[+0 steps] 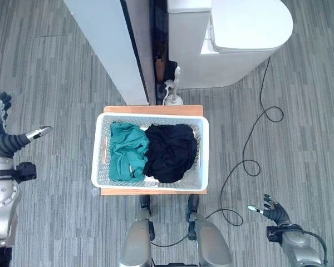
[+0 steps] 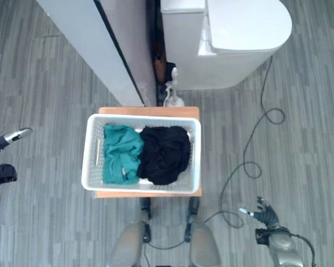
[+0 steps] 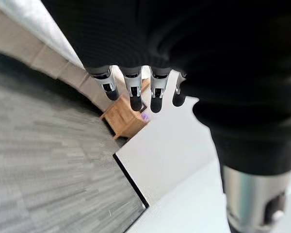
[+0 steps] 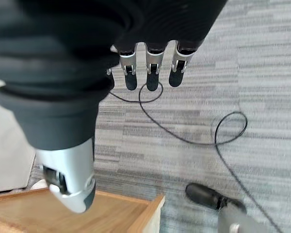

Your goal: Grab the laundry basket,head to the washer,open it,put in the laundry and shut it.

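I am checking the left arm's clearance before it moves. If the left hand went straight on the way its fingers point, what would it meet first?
Probably the white panel past the left hand; its fingers point there, though depth is unclear.

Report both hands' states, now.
Left hand: open, holding nothing, away from the laundry basket.
Right hand: open, holding nothing.

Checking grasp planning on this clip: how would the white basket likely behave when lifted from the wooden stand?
The basket looks like thin perforated plastic, so probably light, with walls that may flex a little. The teal cloth and black cloth fill it fairly evenly, so tipping seems unlikely. Both the left hand and right hand are away from it.
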Robot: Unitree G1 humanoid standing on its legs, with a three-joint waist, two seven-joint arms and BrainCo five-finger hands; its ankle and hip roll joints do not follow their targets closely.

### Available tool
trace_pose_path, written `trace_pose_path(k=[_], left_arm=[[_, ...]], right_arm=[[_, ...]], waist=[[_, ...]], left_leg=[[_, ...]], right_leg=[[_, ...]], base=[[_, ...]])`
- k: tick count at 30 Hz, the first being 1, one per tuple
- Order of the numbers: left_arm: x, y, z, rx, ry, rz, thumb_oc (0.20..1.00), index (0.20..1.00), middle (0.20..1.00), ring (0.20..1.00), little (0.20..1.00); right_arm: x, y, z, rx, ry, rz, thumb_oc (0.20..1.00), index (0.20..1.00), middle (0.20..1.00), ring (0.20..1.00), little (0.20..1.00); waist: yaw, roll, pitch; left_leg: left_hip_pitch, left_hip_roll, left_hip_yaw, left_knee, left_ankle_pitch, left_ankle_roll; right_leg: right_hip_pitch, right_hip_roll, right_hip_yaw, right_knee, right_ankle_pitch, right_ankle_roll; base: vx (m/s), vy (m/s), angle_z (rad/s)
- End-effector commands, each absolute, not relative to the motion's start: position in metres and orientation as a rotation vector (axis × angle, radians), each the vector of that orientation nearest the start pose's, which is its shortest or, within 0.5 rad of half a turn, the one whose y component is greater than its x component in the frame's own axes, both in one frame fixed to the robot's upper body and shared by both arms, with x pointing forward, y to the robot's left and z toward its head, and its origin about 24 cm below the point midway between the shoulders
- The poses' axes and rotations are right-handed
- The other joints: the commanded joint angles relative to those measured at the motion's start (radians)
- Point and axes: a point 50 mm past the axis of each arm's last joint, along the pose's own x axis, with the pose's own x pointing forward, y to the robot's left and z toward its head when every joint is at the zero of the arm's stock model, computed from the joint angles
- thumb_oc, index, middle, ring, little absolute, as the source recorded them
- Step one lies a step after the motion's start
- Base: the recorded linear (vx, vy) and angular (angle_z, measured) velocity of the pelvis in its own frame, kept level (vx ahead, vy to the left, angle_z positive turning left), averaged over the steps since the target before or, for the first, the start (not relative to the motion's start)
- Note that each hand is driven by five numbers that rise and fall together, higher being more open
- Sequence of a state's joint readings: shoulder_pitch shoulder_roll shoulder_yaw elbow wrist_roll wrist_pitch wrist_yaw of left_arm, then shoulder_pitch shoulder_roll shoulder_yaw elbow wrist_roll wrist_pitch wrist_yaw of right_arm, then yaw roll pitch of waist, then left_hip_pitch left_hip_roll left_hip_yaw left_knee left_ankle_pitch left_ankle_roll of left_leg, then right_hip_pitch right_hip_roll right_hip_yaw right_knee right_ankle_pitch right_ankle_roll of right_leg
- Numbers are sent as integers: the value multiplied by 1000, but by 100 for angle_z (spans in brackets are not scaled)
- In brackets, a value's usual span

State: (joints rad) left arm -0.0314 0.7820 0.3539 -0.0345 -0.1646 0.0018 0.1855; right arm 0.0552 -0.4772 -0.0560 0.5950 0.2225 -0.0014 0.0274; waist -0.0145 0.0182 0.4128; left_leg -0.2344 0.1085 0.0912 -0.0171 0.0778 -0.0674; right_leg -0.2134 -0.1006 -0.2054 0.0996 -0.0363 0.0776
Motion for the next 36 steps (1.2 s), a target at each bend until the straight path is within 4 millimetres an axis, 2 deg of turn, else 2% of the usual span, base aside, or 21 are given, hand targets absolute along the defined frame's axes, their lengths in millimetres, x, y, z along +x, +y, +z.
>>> trace_pose_path(k=[1,2,3,8,10,14,16,21,22,28,30,36], left_arm=[[249,353,183,728,-233,567,1000,1000,1000,1000,1000],[263,347,180,742,-220,578,1000,1000,1000,1000,1000],[268,344,178,734,-221,575,1000,1000,1000,1000,1000],[280,337,172,712,-201,563,1000,1000,1000,1000,1000],[283,343,169,718,-170,606,1000,1000,1000,1000,1000],[282,354,164,713,-130,661,1000,1000,1000,1000,1000],[277,371,163,729,-91,745,1000,1000,1000,1000,1000],[268,390,163,734,-52,827,1000,1000,1000,1000,1000],[264,395,158,743,-23,841,1000,1000,1000,1000,1000],[258,397,144,762,27,831,1000,1000,1000,1000,1000],[262,390,136,765,44,800,1000,1000,1000,1000,1000],[272,380,131,786,56,753,1000,1000,1000,1000,1000]], right_arm=[[191,-297,-54,-193,580,-189,1000,1000,1000,1000,1000],[198,-288,-50,-179,546,-160,1000,1000,1000,1000,1000],[199,-286,-49,-173,535,-156,1000,1000,1000,1000,1000],[199,-285,-49,-166,529,-159,1000,1000,1000,1000,1000],[200,-286,-47,-175,524,-160,1000,1000,1000,1000,1000],[200,-288,-44,-184,511,-164,1000,1000,1000,1000,1000],[201,-288,-41,-185,494,-162,1000,1000,1000,1000,1000],[202,-287,-38,-191,478,-159,1000,1000,1000,1000,1000],[201,-287,-38,-188,476,-162,1000,1000,1000,1000,1000],[201,-288,-36,-189,466,-172,1000,1000,1000,1000,1000],[202,-289,-34,-189,457,-178,1000,1000,1000,1000,1000],[204,-288,-32,-190,444,-178,1000,1000,1000,1000,1000]], waist=[[-25,-47,-53],[-34,-61,-48],[-37,-66,-45],[-42,-77,-37],[-46,-87,-35],[-50,-93,-30],[-53,-98,-25],[-55,-103,-18],[-53,-102,-15],[-53,-102,-14],[-55,-104,-13],[-61,-107,-11]], left_leg=[[-50,86,-45,51,-48,-44],[-54,87,-45,47,-47,-43],[-54,89,-44,45,-47,-43],[-53,92,-41,43,-46,-42],[-54,95,-35,45,-49,-41],[-59,100,-31,55,-53,-41],[-58,104,-27,62,-56,-42],[-62,109,-23,69,-57,-44],[-65,110,-24,72,-56,-45],[-73,111,-24,76,-56,-46],[-76,110,-26,75,-55,-47],[-83,109,-26,72,-53,-47]], right_leg=[[-78,-110,-15,14,17,44],[-84,-109,-15,13,17,44],[-86,-108,-14,13,18,44],[-83,-105,-12,5,21,44],[-87,-101,-9,3,24,45],[-93,-100,-4,7,23,44],[-94,-97,-1,9,23,43],[-96,-94,1,9,24,42],[-98,-94,0,9,24,43],[-99,-92,-3,8,24,43],[-98,-92,-3,6,25,43],[-102,-91,-3,4,27,44]], base=[[-29,-51,1],[-27,-47,0],[-23,-36,3],[-5,-6,-2],[0,0,0],[0,0,0],[0,0,0],[-4,-2,-3],[-6,-3,-11],[-1,0,-1],[0,0,0],[0,0,0]])
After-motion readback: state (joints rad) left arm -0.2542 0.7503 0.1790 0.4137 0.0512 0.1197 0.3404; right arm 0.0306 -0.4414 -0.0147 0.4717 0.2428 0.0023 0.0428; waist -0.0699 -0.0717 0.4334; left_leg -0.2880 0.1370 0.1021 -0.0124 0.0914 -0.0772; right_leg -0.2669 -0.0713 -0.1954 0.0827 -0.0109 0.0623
